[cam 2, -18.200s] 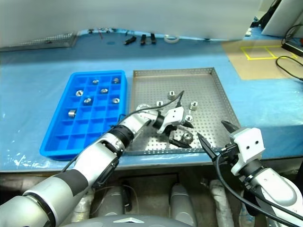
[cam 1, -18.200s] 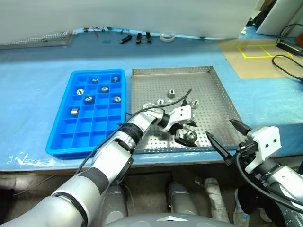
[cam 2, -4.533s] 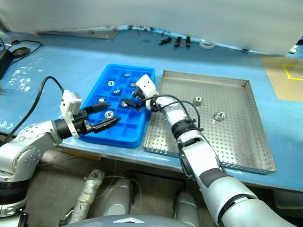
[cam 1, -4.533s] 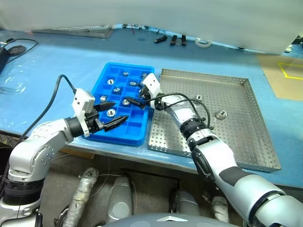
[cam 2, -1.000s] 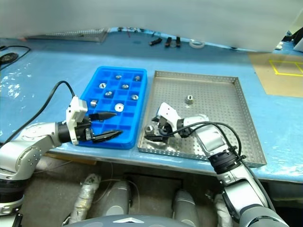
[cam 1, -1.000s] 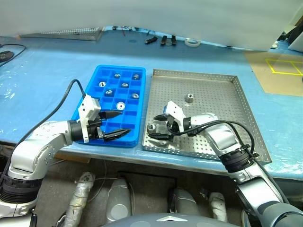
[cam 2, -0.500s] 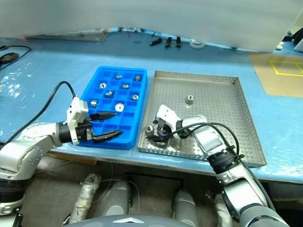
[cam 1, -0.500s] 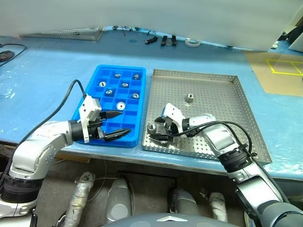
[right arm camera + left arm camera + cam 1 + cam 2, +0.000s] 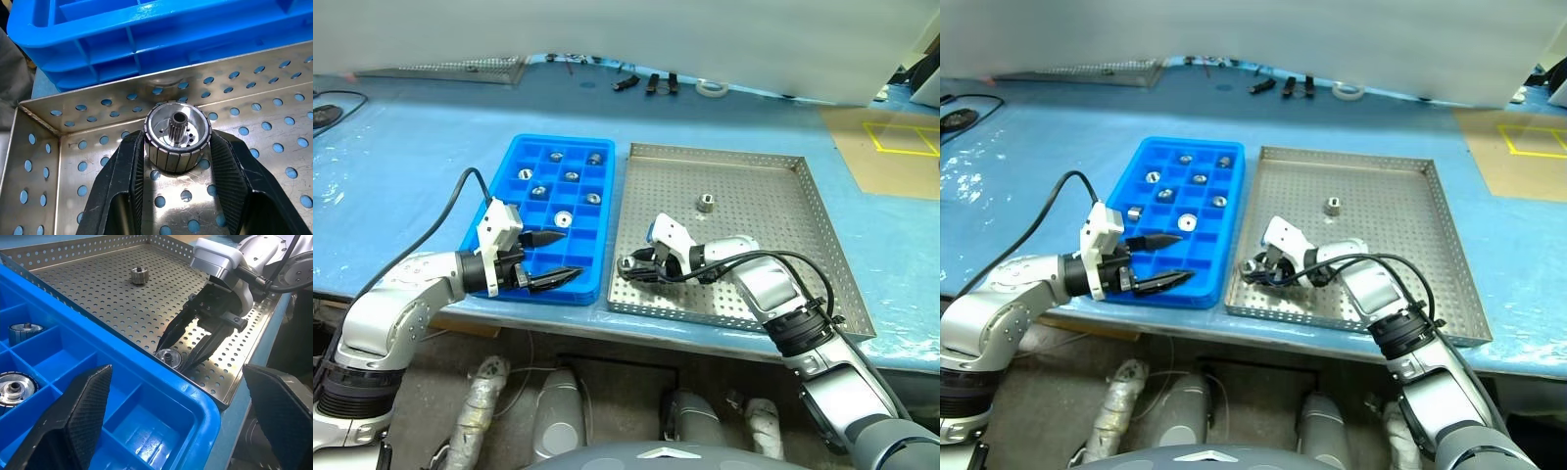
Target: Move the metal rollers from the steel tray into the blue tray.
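My right claw (image 9: pixel 178 169) clamps a roller (image 9: pixel 178 136) in the steel tray's (image 9: pixel 783 186) near corner, ready for lifting. My left claw (image 9: pixel 551 258) waits, fingers apart, over the blue tray (image 9: pixel 499 201).

A ribbed roller (image 9: pixel 178 135) of bright polished metal is gleaming between the matt black, finely ridged fingers (image 9: pixel 126 176) of the right gripper (image 9: pixel 631 266). Beneath it, the steel tray (image 9: pixel 783 211) is showing a brushed, perforated silver floor that is catching soft reflections. The blue tray (image 9: pixel 509 201) beside it is looking like smooth, glossy moulded plastic, with shiny metal rollers (image 9: pixel 570 176) glinting in its compartments. The left gripper (image 9: pixel 553 258) is showing textured matt black fingers (image 9: pixel 80 404). A wrinkled blue plastic sheet (image 9: pixel 401 137) is shining over the table.
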`<action>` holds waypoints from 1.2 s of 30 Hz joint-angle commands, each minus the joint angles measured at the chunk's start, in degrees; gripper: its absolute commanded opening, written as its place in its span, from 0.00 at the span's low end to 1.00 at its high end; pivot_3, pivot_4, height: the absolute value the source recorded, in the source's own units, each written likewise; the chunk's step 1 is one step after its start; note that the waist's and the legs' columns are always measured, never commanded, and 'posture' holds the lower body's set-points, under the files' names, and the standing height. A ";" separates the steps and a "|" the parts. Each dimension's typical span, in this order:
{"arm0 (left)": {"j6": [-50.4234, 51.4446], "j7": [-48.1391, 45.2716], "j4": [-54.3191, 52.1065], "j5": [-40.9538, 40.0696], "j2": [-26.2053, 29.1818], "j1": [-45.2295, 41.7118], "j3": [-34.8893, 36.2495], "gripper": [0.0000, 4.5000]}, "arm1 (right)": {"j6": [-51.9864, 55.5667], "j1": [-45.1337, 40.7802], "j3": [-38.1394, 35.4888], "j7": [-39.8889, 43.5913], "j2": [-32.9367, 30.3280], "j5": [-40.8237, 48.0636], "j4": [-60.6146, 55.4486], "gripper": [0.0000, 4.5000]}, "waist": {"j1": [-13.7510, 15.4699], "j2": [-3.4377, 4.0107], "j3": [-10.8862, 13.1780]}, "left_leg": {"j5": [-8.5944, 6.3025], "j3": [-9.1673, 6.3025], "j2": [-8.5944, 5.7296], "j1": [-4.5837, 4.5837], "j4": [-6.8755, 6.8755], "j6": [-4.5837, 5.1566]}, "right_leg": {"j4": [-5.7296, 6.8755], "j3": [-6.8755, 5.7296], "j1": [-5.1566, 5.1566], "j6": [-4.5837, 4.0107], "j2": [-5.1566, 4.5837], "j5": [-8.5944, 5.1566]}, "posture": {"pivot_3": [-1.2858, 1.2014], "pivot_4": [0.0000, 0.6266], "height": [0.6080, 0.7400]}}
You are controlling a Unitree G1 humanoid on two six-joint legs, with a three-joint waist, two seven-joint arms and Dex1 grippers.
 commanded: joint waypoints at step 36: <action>6.60 16.27 -18.40 -11.43 1.83 16.25 21.40 1.00 | -11.82 -17.54 0.27 7.08 14.35 -0.78 16.95 0.36 | 4.93 0.00 0.01 | 0.04 -0.23 0.19 -0.58 0.04 -0.08 | 0.14 -0.13 -0.48 -0.16 0.09 -0.05 | 0.70 0.24 1.00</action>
